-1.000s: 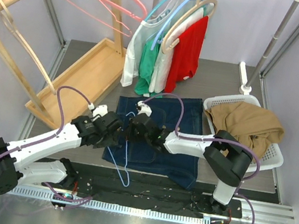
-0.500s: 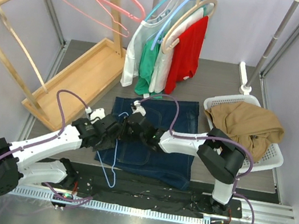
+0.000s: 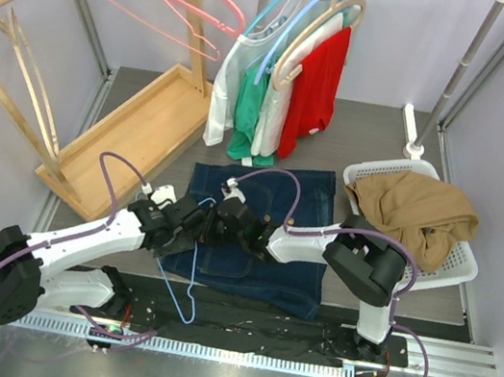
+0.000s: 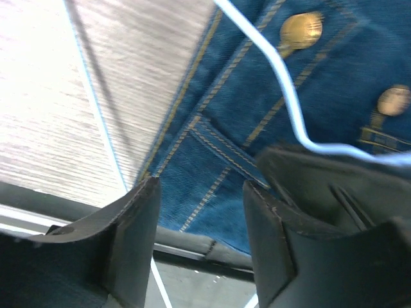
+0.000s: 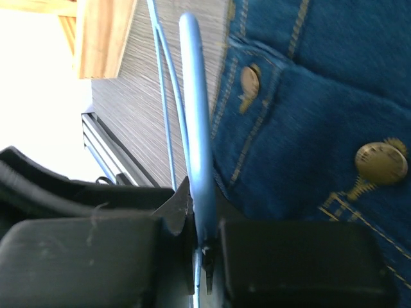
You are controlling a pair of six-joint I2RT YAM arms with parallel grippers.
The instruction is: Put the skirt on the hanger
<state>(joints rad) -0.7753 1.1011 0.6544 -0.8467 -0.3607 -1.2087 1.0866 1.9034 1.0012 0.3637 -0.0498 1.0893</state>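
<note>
At the left edge of the denim skirt [image 3: 318, 200], flat on the counter [image 3: 369, 136], the right gripper [image 5: 199, 221] pinched the blue wire hanger [image 5: 196, 147], whose length trailed off the skirt's near side, while the left gripper [image 4: 202, 192] hung unclenched alongside.

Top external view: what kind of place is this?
Looks like a mock laundry or closet test cell: a rail of hung shirts, a white plastic laundry basket holding a brown garment, and a slanted wooden hanger rack.
</note>
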